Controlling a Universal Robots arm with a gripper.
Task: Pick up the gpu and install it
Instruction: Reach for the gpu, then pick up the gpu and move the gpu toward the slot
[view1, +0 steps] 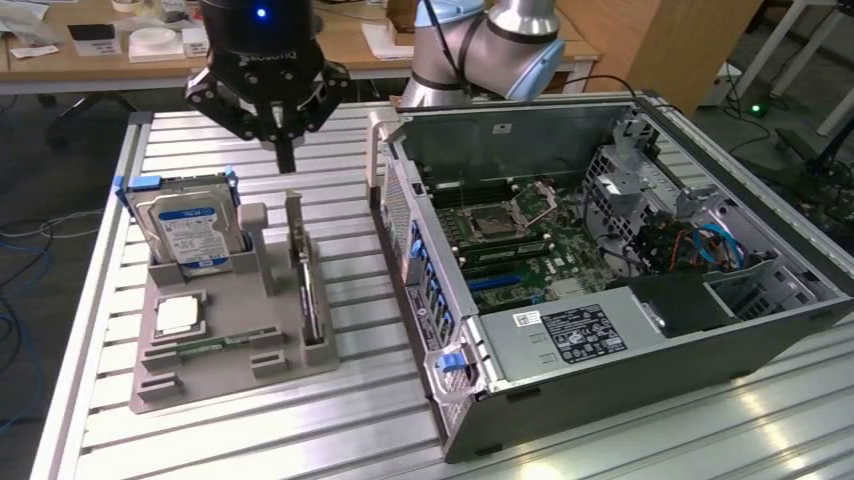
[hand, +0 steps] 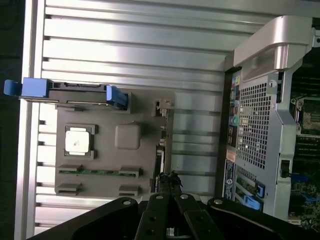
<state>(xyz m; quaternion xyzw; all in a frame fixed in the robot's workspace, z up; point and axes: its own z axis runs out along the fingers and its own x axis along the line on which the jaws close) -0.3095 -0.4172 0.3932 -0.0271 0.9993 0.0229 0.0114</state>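
1. We see the gripper (view1: 284, 160) hanging over the slatted table (view1: 187, 150), above the far end of the grey holder (view1: 220, 375). Its two fingers are pressed together and carry nothing.
2. The gpu (view1: 311, 300) is not yet lifted. It stands on its long edge in a narrow slot on the side of the holder nearest the computer case (view1: 627, 340), and the holder's upright posts keep it from tipping.
3. We judge that it is parked upright to leave its top edge free for a pinch from above. That is also the attitude a card needs to go down into the motherboard (view1: 521, 235).
4. Its long axis runs along the holder's length, from far end to near end in the exterior view, roughly parallel to the case's side. Its flat faces look to the exterior view's left and right.
5. In the wrist view the gpu (hand: 160, 155) shows edge-on as a slim dark line. The gripper (hand: 167, 182) sits over one end of it, so we take the fingers to be lined up with the card rather than with its neighbours.
6. The hard drive (view1: 187, 230) stands upright at the holder's far end and the CPU chip (view1: 178, 315) lies flat in its pocket. Both are apart from the gpu and from the gripper.
7. The case lies on its side with its open face up, which we read as giving reach to the board from above
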